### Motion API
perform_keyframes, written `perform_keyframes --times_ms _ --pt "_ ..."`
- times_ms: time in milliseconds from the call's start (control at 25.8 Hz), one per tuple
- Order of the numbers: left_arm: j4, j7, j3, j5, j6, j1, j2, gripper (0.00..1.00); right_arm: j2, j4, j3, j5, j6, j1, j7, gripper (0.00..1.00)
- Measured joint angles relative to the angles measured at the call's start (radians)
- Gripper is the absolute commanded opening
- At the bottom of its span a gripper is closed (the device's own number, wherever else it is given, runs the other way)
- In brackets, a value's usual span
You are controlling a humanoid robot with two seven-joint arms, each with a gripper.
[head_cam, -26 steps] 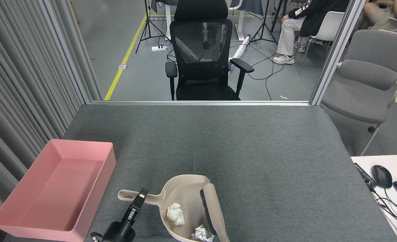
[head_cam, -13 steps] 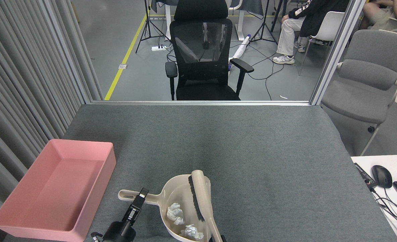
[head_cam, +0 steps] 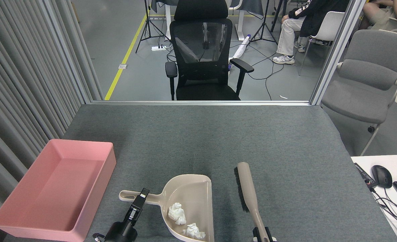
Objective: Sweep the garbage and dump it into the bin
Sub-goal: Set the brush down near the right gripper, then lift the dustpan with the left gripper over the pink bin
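Two crumpled white wads of garbage (head_cam: 177, 213) (head_cam: 194, 231) lie inside the beige dustpan (head_cam: 190, 195) near the table's front edge. My left gripper (head_cam: 141, 198) is shut on the dustpan's handle (head_cam: 131, 196). The beige brush (head_cam: 247, 190) with black bristles stands to the right of the dustpan, apart from it. My right gripper (head_cam: 263, 234) is shut on the brush's handle at the bottom edge of the view, mostly cut off. The pink bin (head_cam: 6, 215) sits at the left front of the table, with nothing in it.
The grey felt table (head_cam: 218, 134) reaches to a metal rail at the back. Grey curtain folds hang at the left. A black office chair (head_cam: 202, 57) and a grey chair (head_cam: 366, 77) stand beyond. A mouse (head_cam: 382, 176) and keyboard lie on a white desk at right. People sit far behind.
The brush has swung out of the dustpan to the right and now stands beside it. The lower wad has shifted left in the pan. The left arm and dustpan have hardly moved.
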Motion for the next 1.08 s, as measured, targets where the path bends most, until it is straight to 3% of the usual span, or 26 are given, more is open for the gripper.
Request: perform_keyframes --times_ms 116,271,310,348,426,812,1083 --pt "0.010 -0.001 0.000 0.016 0.000 -0.004 0.000 0.18 -0.017 0.003 -0.062 0.000 -0.031 0.011 0.008 0.04" --pt "0.017 -0.003 0.000 0.025 -0.002 -0.007 0.001 0.18 -0.033 0.014 -0.101 0.001 -0.041 0.023 0.013 0.20" --pt "0.018 -0.004 0.000 0.026 -0.001 -0.008 0.001 0.18 -0.035 0.017 -0.108 0.002 -0.042 0.024 0.014 0.28" --pt "0.018 -0.006 0.000 0.027 0.003 -0.009 0.001 0.18 -0.035 0.019 -0.114 0.002 -0.043 0.024 0.014 0.46" --pt "0.017 -0.013 0.000 0.029 0.013 -0.010 0.000 0.18 -0.036 0.022 -0.125 0.002 -0.043 0.026 0.014 1.00" --pt "-0.012 -0.050 -0.005 0.131 0.093 -0.010 0.000 0.18 -0.021 0.025 -0.206 -0.001 -0.050 0.023 0.016 1.00" --pt "-0.116 -0.092 -0.006 0.199 0.204 -0.009 0.001 0.17 -0.017 0.024 -0.251 -0.002 -0.051 0.018 0.014 1.00"
